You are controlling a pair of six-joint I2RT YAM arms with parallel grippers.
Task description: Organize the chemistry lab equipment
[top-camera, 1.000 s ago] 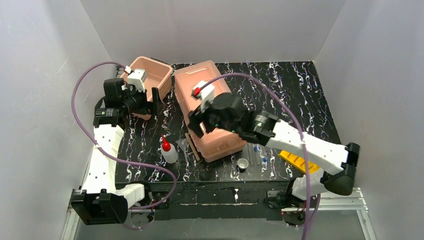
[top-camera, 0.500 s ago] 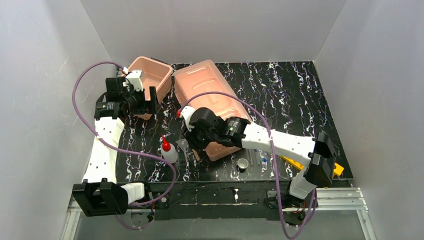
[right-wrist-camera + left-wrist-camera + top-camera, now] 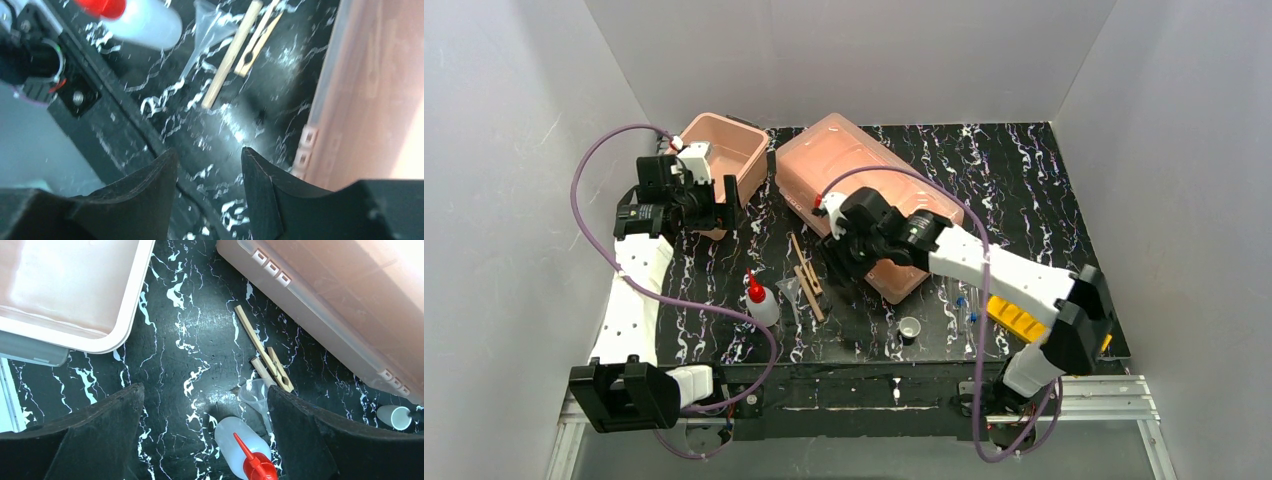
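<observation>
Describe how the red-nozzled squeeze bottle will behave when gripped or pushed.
The squeeze bottle looks like soft plastic, so it probably dents when squeezed. Its round body would likely roll if toppled. Pushed near the red nozzle, it may tip.

Two arms in white shells, black joints and purple cabling

We see the left arm (image 3: 629,300) and the right arm (image 3: 1014,280) made of smooth white link covers joined by boxy black joint housings. A purple cable (image 3: 575,195) runs loose beside each. Each wrist carries a small white box (image 3: 696,158), the right one marked with red. The left tool (image 3: 202,390) and right tool (image 3: 209,154) have matte black, blunt, wedge-shaped fingers.
</observation>
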